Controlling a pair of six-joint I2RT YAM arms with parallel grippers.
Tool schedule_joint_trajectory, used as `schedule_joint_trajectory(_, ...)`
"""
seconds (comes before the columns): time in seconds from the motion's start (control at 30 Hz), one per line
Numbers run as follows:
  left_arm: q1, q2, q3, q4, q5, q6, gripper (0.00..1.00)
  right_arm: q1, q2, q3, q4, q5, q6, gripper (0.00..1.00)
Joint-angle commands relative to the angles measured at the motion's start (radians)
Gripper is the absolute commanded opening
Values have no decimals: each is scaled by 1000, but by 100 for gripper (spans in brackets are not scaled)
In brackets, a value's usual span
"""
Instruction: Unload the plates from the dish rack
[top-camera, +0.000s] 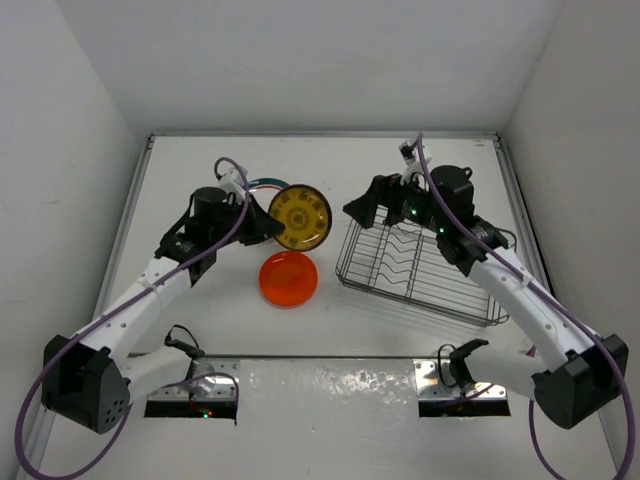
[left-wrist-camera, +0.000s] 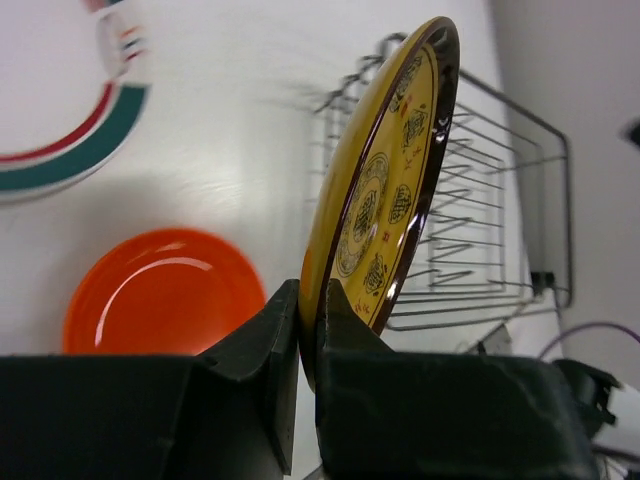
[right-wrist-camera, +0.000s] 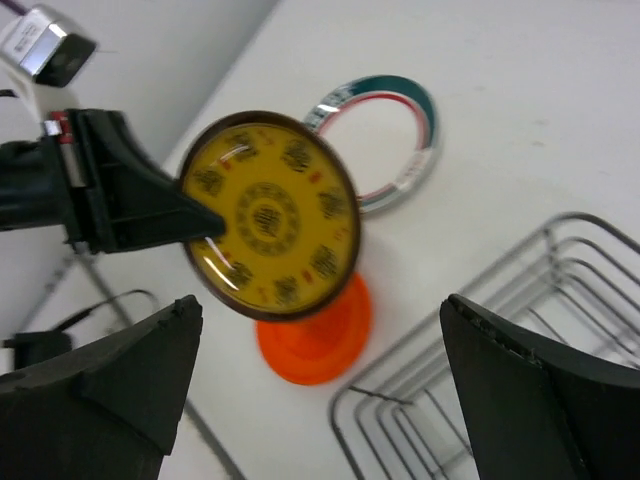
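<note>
My left gripper (top-camera: 268, 228) is shut on the rim of the amber patterned plate (top-camera: 299, 216) and holds it nearly flat above the table, left of the dish rack (top-camera: 420, 262). The same plate shows in the left wrist view (left-wrist-camera: 385, 190) and in the right wrist view (right-wrist-camera: 270, 215). An orange plate (top-camera: 289, 278) lies flat on the table below it. A white plate with a green-and-red rim (right-wrist-camera: 395, 140) lies flat behind it, mostly hidden by my left arm in the top view. My right gripper (top-camera: 368, 208) is open and empty at the rack's far left corner. No plates show in the rack.
White walls enclose the table on the left, back and right. The rack (right-wrist-camera: 520, 350) sits right of centre with upright wire prongs. Both arm bases and their cables sit at the near edge.
</note>
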Motion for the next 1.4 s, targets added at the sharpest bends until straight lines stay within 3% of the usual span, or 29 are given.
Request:
schedule_joint_trajectory(0.0,-1,-71,-46,-153,-184,-67,0,1,-89,65,-178,184,-157,99)
schedule_joint_trajectory(0.27,1,-90,-245,-133,-151,-67,2,-1,-166,11,-310,251,-248,99)
schedule_joint_trajectory(0.43,-1,-85,-306,-108,-125,-57,16,-1,-183,3,-358,259,-292,99)
schedule_joint_trajectory(0.47,-1,-82,-305,-116,-123,-55,24,-1,-183,11,-367,259,-301,99)
schedule_joint_trajectory(0.5,-2,-82,-302,-122,-115,-50,49,-1,-181,17,-379,264,-308,99)
schedule_joint_trajectory(0.53,-2,-80,-294,-129,-109,-41,62,-1,-180,26,-407,279,-309,99)
schedule_joint_trajectory(0.57,-2,-79,-285,-160,-117,-35,85,-1,-180,42,-424,288,-318,99)
schedule_joint_trajectory(0.6,-2,-79,-255,-178,-124,-23,98,1,-183,51,-460,300,-321,99)
schedule_joint_trajectory(0.73,-4,-57,-144,-328,-181,54,100,1,-226,71,-556,342,-352,99)
schedule_joint_trajectory(0.83,-4,-37,-9,-436,-291,132,100,1,-287,63,-635,475,-343,99)
schedule_joint_trajectory(0.97,-4,-91,159,-557,-683,175,100,-1,-376,69,-738,642,-303,99)
schedule_joint_trajectory(1.07,-2,-181,245,-553,-865,172,100,1,-459,85,-799,728,-303,99)
schedule_joint_trajectory(1.2,-1,-287,298,-571,-982,189,100,-1,-554,135,-919,823,-308,99)
schedule_joint_trajectory(1.37,-2,-435,316,-666,-991,194,100,-1,-661,178,-1053,868,-312,99)
